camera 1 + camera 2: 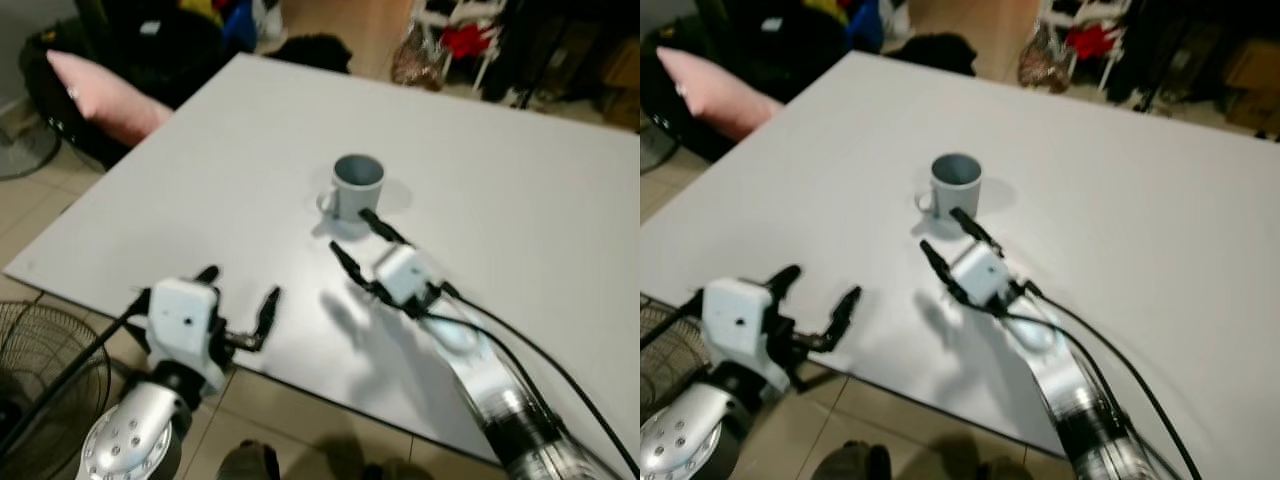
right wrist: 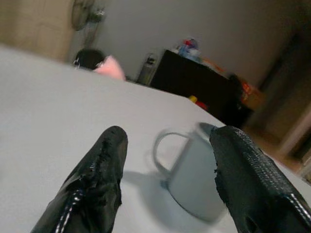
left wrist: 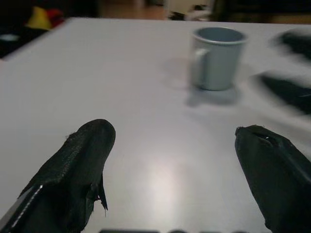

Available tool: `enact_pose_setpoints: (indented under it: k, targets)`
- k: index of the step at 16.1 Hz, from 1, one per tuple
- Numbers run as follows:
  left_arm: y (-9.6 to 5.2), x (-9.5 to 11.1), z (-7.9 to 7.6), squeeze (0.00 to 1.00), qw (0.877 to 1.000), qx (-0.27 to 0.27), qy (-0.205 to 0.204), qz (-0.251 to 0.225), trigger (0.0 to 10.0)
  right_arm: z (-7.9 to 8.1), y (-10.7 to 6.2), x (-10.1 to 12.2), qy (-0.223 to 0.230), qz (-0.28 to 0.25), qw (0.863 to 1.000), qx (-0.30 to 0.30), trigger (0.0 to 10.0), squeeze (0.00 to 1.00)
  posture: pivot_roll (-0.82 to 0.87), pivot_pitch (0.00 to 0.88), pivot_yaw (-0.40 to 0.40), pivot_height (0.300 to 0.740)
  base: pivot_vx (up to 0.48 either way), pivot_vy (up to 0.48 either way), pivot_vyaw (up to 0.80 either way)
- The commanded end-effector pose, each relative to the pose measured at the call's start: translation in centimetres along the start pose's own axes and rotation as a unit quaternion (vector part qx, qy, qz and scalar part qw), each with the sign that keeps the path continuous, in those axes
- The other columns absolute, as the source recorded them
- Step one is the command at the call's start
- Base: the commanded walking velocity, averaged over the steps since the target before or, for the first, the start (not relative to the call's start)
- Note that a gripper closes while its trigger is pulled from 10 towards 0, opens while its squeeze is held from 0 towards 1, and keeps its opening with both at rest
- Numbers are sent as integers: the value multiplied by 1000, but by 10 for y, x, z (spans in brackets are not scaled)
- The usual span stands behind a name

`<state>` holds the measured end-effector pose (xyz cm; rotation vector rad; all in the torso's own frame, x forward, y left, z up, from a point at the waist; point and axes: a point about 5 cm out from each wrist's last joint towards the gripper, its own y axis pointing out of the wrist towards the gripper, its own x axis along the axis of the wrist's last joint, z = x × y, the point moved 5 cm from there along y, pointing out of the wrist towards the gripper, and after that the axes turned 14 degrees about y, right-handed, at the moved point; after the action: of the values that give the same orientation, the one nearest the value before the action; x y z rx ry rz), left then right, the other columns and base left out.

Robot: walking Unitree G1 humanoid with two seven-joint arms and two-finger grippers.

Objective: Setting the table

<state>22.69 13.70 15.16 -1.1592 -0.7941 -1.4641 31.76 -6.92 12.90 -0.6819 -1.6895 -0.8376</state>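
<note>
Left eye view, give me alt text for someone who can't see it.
A grey mug stands upright on a white table, with the right pincer open just short of it. The left pincer hangs open at the table's near edge.

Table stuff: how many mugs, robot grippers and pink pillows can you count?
Mugs: 1, grey-blue, standing on the white table
Grippers: 2, left gripper and right gripper
Pink pillows: 1, beside the table
Total: 4

White table [image 1: 520,200], tiled floor [image 1: 40,200], pink cushion [image 1: 105,95], floor fan [image 1: 40,365].
</note>
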Motion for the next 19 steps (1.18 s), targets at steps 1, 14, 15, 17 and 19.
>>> enact_pose_setpoints:
  k: [1,14,15,17,19]
  targets:
    - [-2,-6,7,0,999,27,19,11,10000,-10,-7,11,51,2,998,-41,10000,0,15,42,16,740,0,0,0]
    - [-4,-7,5,0,998,59,19,10,10000,-5,-53,12,212,149,960,-111,10000,0,-11,42,19,740,0,0,0]
    - [-4,-8,5,0,998,60,19,10,10000,-5,-52,13,213,153,958,-112,10000,0,-10,42,19,740,0,-240,0]
    - [-4,-8,6,0,998,61,21,10,10000,-5,-52,14,212,156,958,-114,10000,0,-8,45,19,740,0,-244,0]
    - [-5,-8,8,0,998,62,23,12,10000,-7,-53,16,209,158,957,-125,10000,0,-8,46,22,740,0,-240,0]
